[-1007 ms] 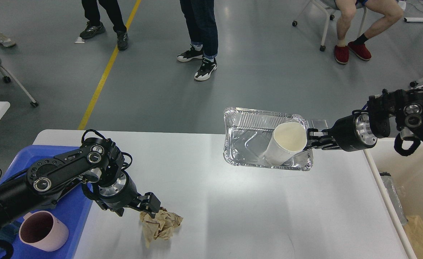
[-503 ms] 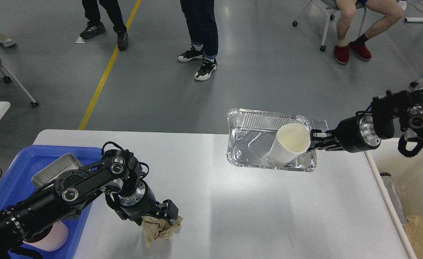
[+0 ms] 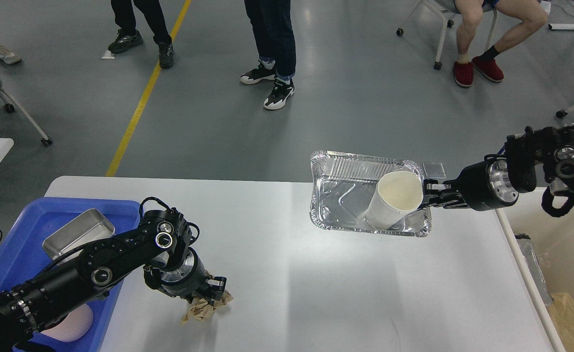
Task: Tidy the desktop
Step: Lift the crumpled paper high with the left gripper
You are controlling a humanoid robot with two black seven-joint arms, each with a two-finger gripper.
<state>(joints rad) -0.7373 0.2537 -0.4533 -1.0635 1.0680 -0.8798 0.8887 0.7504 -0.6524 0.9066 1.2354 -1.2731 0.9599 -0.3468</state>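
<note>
The white desktop (image 3: 316, 283) fills the lower middle of the head view. My left gripper (image 3: 207, 293) points down onto a crumpled brown paper ball (image 3: 202, 309) near the front left and is closed on it. My right gripper (image 3: 429, 193) is shut on the right rim of a silver foil tray (image 3: 345, 200), held tilted above the desktop's far right part. A white paper cup (image 3: 393, 199) lies tipped inside the tray, against the gripper side.
A blue plastic tray (image 3: 18, 230) at the left holds a small metal tin (image 3: 77, 238) and a pink cup (image 3: 72, 325), mostly hidden by my left arm. A cream bin (image 3: 560, 254) stands off the desktop's right edge. People stand on the floor beyond.
My left gripper moved over the paper ball, turned downward and closed on it, squeezing it smaller. My right gripper carried the foil tray with the cup slightly to the right.
</note>
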